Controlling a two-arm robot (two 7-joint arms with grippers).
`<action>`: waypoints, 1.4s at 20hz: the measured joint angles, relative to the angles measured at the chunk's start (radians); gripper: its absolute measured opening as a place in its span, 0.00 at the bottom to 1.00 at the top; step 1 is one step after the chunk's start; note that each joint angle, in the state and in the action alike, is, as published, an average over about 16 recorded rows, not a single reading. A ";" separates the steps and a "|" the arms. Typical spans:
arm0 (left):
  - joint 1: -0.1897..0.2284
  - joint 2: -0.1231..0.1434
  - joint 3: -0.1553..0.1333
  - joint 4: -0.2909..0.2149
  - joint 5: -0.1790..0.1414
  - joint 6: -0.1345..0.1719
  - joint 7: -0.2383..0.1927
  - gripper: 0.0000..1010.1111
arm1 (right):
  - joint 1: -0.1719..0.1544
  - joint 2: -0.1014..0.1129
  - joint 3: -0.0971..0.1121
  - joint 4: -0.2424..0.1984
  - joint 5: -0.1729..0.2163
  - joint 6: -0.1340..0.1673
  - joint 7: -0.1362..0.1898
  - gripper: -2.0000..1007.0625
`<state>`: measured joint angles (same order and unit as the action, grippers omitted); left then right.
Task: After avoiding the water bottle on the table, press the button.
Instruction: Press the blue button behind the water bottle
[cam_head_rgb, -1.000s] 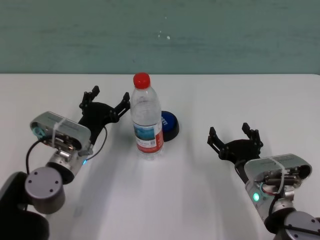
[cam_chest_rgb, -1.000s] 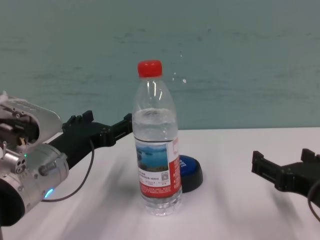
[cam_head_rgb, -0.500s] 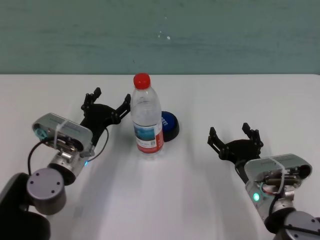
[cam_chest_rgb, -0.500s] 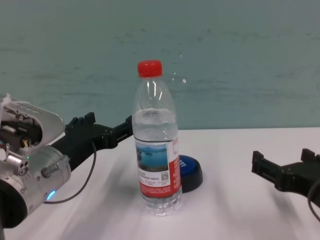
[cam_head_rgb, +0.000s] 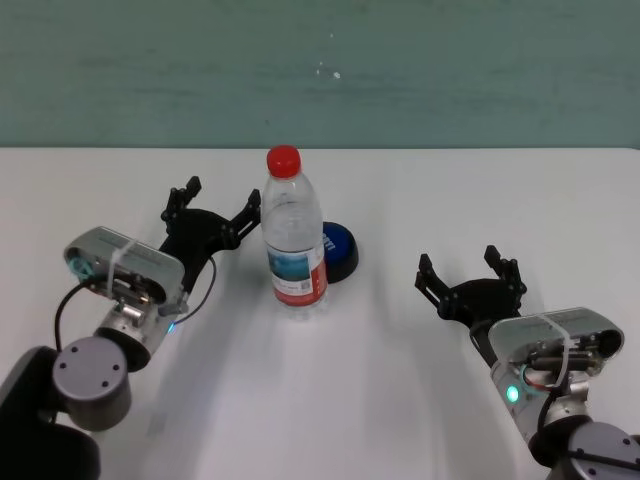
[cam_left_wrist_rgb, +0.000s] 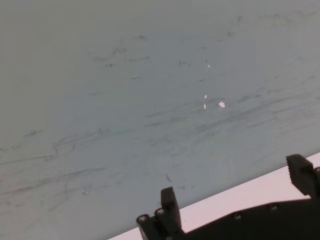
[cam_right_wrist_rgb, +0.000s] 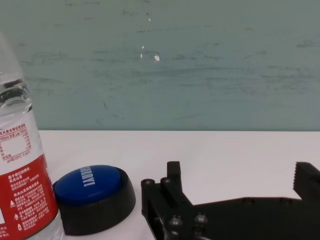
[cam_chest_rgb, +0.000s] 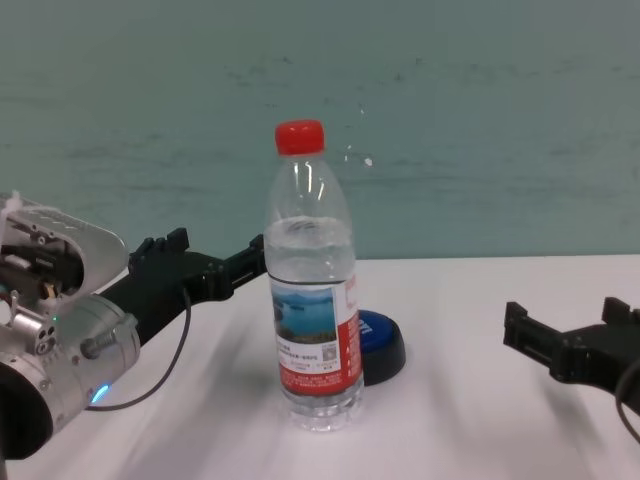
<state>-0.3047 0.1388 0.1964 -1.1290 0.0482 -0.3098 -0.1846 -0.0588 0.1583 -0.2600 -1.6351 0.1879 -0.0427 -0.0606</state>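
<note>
Motionless left gripper (cam_head_rgb: 213, 207), nearer water bottle (cam_head_rgb: 294, 235)

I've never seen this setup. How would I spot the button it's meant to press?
Find the tall clear plastic water bottle with a red cap standing mid-way on the white table. Just behind it, toward the robot's right, sits the low round button with a blue domed top on a black base, the only squat, blue thing there.

One water bottle (cam_head_rgb: 293, 232), one button (cam_head_rgb: 339, 251), two end effectors, one table (cam_head_rgb: 400, 380).
</note>
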 joint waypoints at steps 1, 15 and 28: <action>0.000 0.000 0.000 0.000 0.000 0.000 0.000 1.00 | 0.000 0.000 0.000 0.000 0.000 0.000 0.000 1.00; 0.005 0.006 -0.012 -0.007 -0.009 0.007 -0.003 1.00 | 0.000 0.000 0.000 0.000 0.000 0.000 0.000 1.00; 0.042 0.040 -0.040 -0.059 -0.036 0.020 -0.021 1.00 | 0.000 0.000 0.000 0.000 0.000 0.000 0.000 1.00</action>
<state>-0.2623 0.1785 0.1561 -1.1881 0.0120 -0.2894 -0.2058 -0.0588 0.1583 -0.2600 -1.6351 0.1879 -0.0427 -0.0606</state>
